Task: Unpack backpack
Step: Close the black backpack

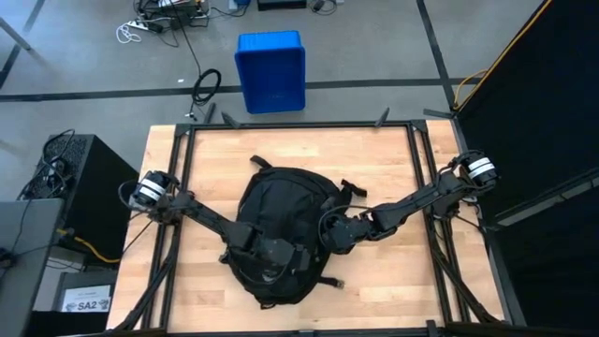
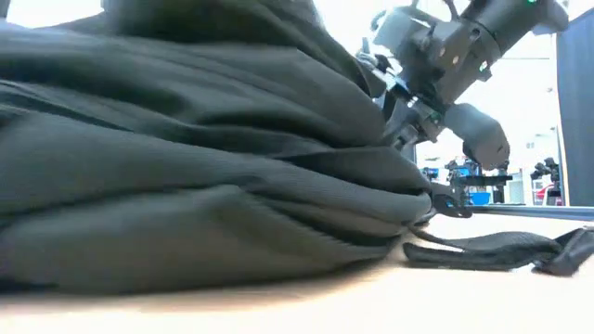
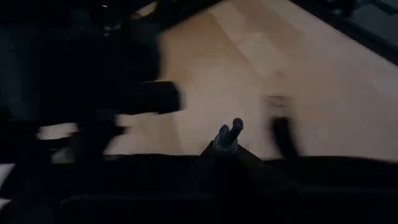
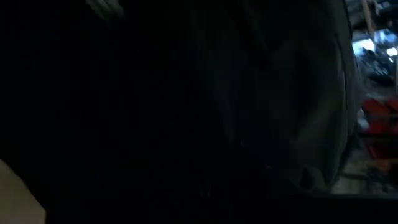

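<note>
R gripper (image 1: 329,234) fingers are brought together at the backpack's (image 1: 271,201) right edge; whether fabric is pinched can't be told. L gripper (image 1: 267,251) fingers are together too, pressed onto the pack's near part, a zipper pull (image 3: 227,135) seen at the tips in the left wrist view. Backpack is laid flat at center of the wooden table (image 1: 384,159), a strap (image 2: 492,250) trailed beside it. Blue bin (image 1: 270,70) is seen on the floor beyond the table.

Light wooden table (image 1: 384,159) with a black metal frame along its edges, black backpack (image 1: 271,201) lying flat near the middle of the tabletop, its black straps (image 2: 492,250) trailing loose on the wood beside it on the right arm's side
</note>
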